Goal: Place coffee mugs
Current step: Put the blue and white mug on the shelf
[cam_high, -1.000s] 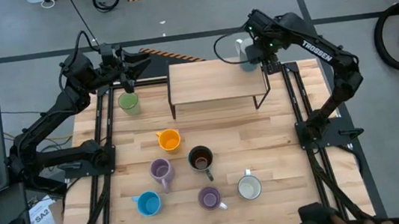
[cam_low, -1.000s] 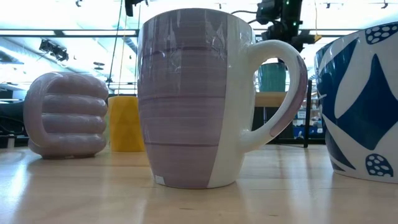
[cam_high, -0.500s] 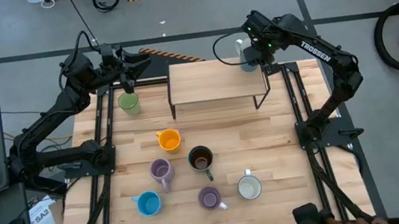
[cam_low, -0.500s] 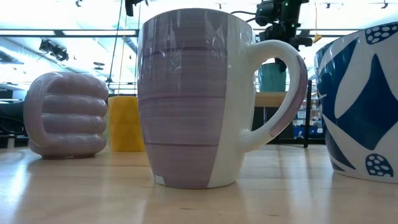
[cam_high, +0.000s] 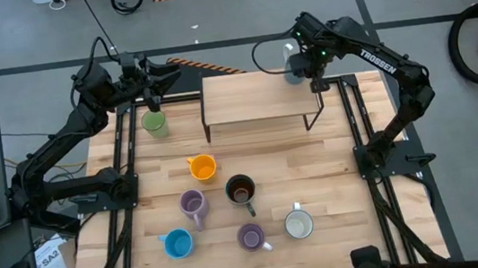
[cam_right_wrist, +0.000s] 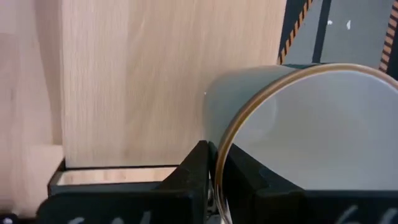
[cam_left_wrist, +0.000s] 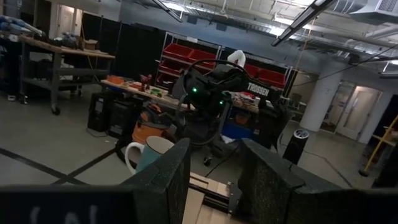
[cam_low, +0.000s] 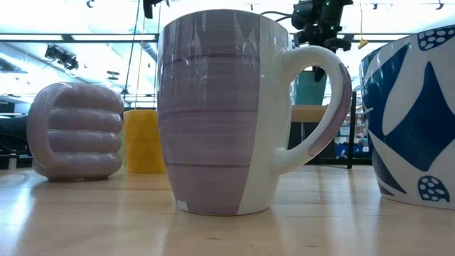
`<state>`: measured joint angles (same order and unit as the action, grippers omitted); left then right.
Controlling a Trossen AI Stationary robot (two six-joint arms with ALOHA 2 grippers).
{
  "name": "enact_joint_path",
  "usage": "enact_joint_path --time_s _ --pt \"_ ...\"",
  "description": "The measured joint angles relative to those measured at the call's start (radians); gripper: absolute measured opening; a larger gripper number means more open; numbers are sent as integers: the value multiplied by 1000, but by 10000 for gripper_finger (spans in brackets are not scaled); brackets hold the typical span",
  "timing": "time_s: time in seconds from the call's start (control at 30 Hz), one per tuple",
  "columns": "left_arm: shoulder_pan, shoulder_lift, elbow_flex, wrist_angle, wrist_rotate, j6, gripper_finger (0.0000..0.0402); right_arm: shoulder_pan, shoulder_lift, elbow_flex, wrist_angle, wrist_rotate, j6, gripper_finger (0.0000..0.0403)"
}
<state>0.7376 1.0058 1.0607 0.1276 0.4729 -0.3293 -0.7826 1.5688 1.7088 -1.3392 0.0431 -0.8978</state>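
At the one o'clock corner of the counter (cam_high: 249,146), a pale mug (cam_high: 292,62) sits on the right end of a low wooden shelf (cam_high: 253,96), and the right claw (cam_high: 305,61) has just pinched shut on its rim: the right wrist view shows the two dark fingers (cam_right_wrist: 198,171) squeezing the thin wall (cam_right_wrist: 273,93), one outside and one inside the cup. A second ago those fingers stood apart around the rim, so this reads as a fresh grasp, not a release. I judge that the mug is being taken up to be set somewhere else, or shifted on the shelf.

That mug stands near the shelf's right edge, so a sideways pull toward three o'clock could tip it off; a straight lift looks safer. The rest of the shelf top, toward nine o'clock, lies bare.

Near eleven o'clock, the green mug (cam_high: 155,123) stands just beside the shelf's left leg, with the left claw (cam_high: 155,91) above it, fingers (cam_left_wrist: 165,180) partly open and holding nothing.

Toward six o'clock sit the others, each apart from its neighbours: orange mug (cam_high: 202,167), dark mug (cam_high: 241,191), two purple mugs (cam_high: 193,205) and (cam_high: 252,236), blue mug (cam_high: 178,244), white mug (cam_high: 298,225). Bare wood separates this cluster from the shelf legs.
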Motion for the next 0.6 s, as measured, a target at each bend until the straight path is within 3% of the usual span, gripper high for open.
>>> enact_joint_path --time_s 0.6 --pt "0 0 0 16 31 -2 146 7 0 65 -16 -48 354 37"
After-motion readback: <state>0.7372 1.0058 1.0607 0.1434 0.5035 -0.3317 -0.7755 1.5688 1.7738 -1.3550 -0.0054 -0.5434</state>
